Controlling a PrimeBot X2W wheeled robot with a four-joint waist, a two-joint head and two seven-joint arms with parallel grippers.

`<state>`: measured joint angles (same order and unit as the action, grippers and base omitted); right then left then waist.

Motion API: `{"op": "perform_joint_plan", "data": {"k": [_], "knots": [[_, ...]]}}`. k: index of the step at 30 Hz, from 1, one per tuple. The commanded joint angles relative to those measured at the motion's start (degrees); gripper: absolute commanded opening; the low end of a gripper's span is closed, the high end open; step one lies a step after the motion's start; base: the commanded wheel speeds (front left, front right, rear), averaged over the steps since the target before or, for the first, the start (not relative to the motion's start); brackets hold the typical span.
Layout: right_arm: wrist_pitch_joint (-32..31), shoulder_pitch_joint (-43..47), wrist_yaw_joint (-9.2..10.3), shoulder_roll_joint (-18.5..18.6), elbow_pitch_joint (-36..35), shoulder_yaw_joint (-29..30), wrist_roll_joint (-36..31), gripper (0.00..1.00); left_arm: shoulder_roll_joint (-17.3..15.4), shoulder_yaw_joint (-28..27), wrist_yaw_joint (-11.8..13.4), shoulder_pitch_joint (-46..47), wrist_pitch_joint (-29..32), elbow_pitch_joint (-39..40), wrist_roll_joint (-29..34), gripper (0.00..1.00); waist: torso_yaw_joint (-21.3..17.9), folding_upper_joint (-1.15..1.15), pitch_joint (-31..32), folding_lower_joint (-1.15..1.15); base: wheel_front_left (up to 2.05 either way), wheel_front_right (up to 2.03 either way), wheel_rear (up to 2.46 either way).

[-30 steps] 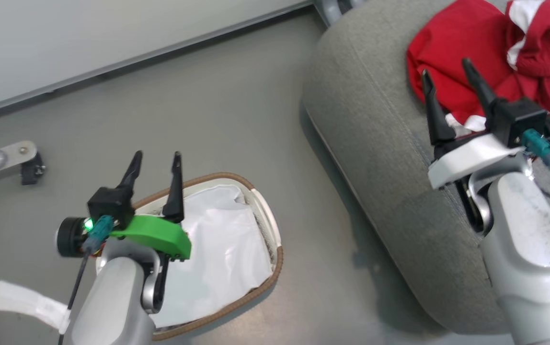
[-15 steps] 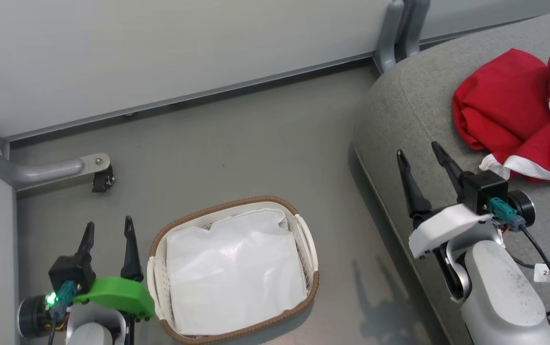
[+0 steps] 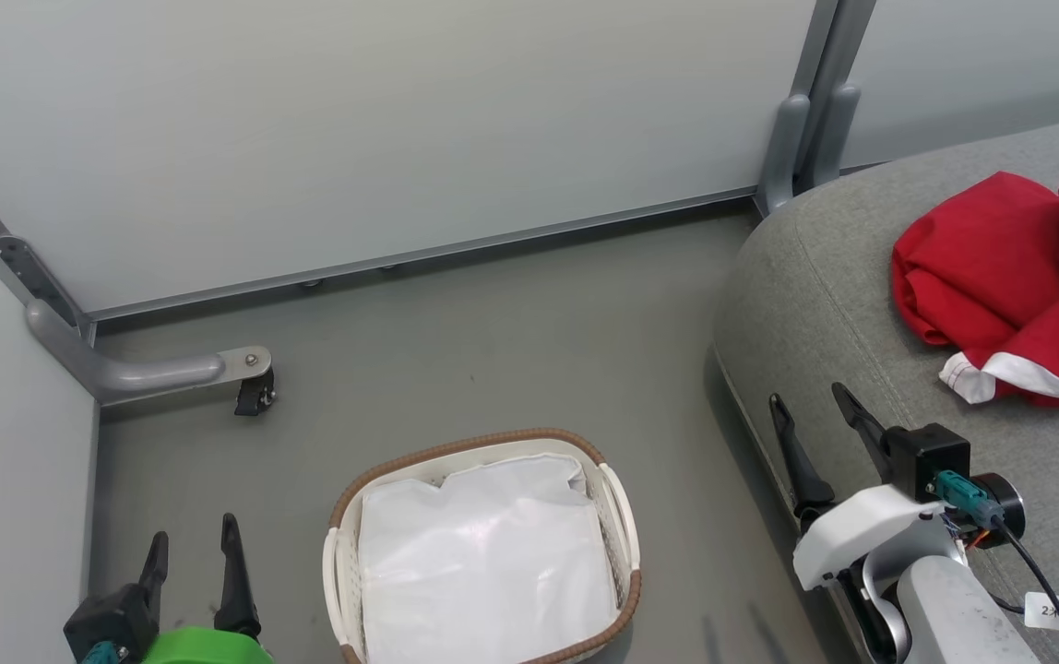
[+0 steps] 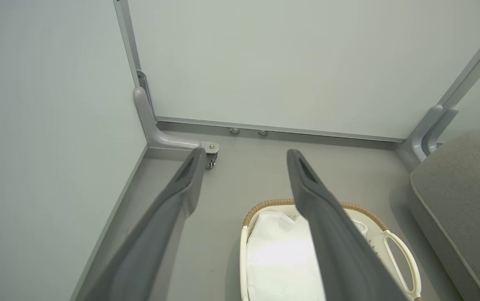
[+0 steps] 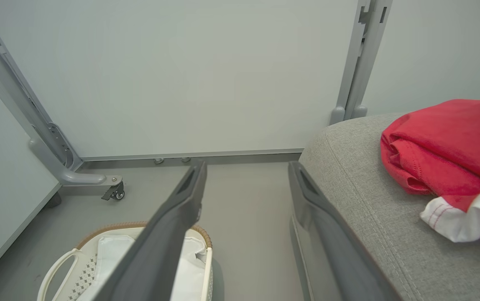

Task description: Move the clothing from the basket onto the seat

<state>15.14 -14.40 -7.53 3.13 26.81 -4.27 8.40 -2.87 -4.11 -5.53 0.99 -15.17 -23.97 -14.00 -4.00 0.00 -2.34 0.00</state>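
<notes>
The red clothing (image 3: 1014, 286) lies crumpled on the grey seat (image 3: 825, 277), a white-trimmed piece (image 3: 1037, 369) at its near edge; it also appears in the right wrist view (image 5: 445, 146). On the floor stands the white basket (image 3: 617, 503) with a brown rim, only its white liner (image 3: 483, 563) inside. My left gripper (image 3: 193, 549) is open at the lower left, left of the basket. My right gripper (image 3: 811, 410) is open over the seat's front edge, short of the clothing, nothing between its fingers.
Pale partition walls (image 3: 400, 120) close the corner behind the basket. A grey bracket foot with a caster (image 3: 253, 392) juts onto the floor at the left. A grey post (image 3: 811, 111) stands by the seat's corner. Bare grey floor (image 3: 511, 341) lies between basket and seat.
The head camera has tilted up and back, so the whole scene has shifted down the picture. Both grippers have drawn back; the right one has gone lower and left the clothing. Both stay open.
</notes>
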Motion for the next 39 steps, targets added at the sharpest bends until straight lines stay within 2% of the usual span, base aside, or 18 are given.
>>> {"op": "perform_joint_plan", "data": {"k": [1,2,6,21,39], "knots": [[0.0,1.1,0.08,0.1,0.1,0.1,0.4,1.00,-0.1,-0.4,-0.3,-1.2,0.0,-0.1,-0.5,1.00,0.4,0.00,0.7,0.00,0.00,0.00,0.00],[0.0,0.3,0.00,0.0,0.0,0.0,0.1,0.00,0.0,-0.3,-0.3,-0.7,0.0,-0.1,-0.6,0.00,0.2,0.00,0.5,0.00,0.00,0.00,0.00],[-0.2,1.6,0.00,-0.4,1.7,0.1,0.5,0.00,0.3,-0.4,-0.4,-0.9,0.2,-1.9,-1.0,0.00,0.3,0.00,0.6,0.00,0.00,0.00,0.00],[-4.5,2.8,0.01,-0.4,-1.2,2.3,16.9,0.00,0.2,-0.9,-0.7,0.5,4.6,0.4,-16.2,0.00,0.7,0.00,0.8,0.00,0.00,0.00,0.00],[-8.6,4.2,0.02,-0.3,-4.2,4.3,33.2,0.00,0.1,-1.2,-1.0,1.7,8.6,2.9,-31.3,0.00,1.2,0.00,1.0,0.00,0.00,0.00,0.00]]}}
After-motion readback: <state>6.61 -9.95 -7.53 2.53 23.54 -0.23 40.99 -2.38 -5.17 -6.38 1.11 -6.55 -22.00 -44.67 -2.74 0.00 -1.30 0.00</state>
